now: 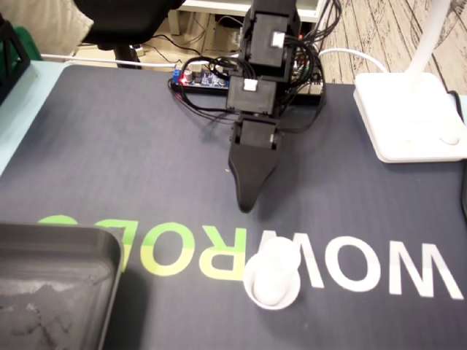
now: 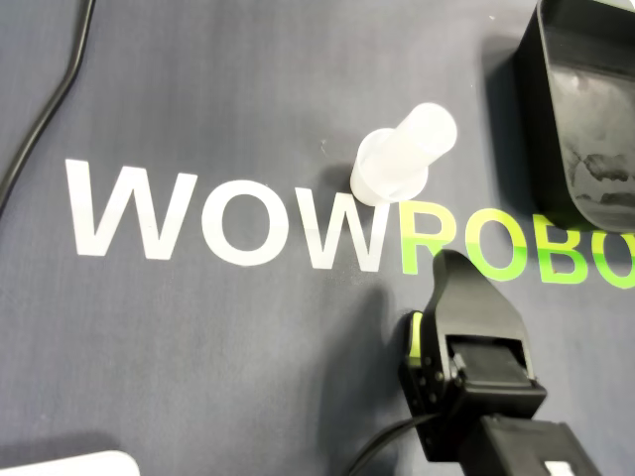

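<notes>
Where the fixed view came nearest to its camera, a black tray (image 1: 51,284) was seen in the lower left corner. It rested on a dark mat (image 1: 109,160) that covered the pale tabletop (image 1: 9,138). To the right of the tray, and apart from its rim, a white cup (image 1: 271,281) was found standing upright on the mat. It was set on the printed lettering (image 1: 365,270), between a white W and a green R. In the overhead view the white cup (image 2: 402,159) was shown at the upper edge of the last white W of the lettering (image 2: 228,218). The tray (image 2: 585,99) was placed to its right in the upper corner, clear of it.

Beyond the cup in the fixed view, the jaws were pointed down toward the mat, near the cup but not touching it. Only a single dark tip was shown in both views, so it could not be told whether they were released or clenched. They were carried by the black arm (image 1: 255,87), which entered the overhead view from the bottom edge (image 2: 486,397).

Behind the arm, a small circuit board (image 1: 201,79) was seen among black cables (image 1: 306,95) at the far edge of the mat. Off to the right a white lamp base (image 1: 408,117) was set. Farthest back, a wooden floor (image 1: 379,29) was visible.
</notes>
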You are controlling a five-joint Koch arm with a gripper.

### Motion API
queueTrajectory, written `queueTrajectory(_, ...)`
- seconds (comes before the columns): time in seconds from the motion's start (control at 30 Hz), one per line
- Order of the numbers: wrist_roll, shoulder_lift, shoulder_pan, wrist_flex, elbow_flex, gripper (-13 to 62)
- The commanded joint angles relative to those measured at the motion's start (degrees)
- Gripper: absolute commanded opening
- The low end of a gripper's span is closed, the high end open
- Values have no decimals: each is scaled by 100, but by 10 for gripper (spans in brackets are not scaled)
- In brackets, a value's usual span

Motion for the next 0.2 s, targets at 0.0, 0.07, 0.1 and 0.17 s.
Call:
queueTrajectory(0.0, -18, 448, 0, -105, 237, 339)
queueTrajectory(0.07, -18, 448, 0, -105, 237, 339)
queueTrajectory(0.1, -18, 448, 0, -105, 237, 339)
queueTrajectory(0.17, -18, 448, 0, -105, 237, 339)
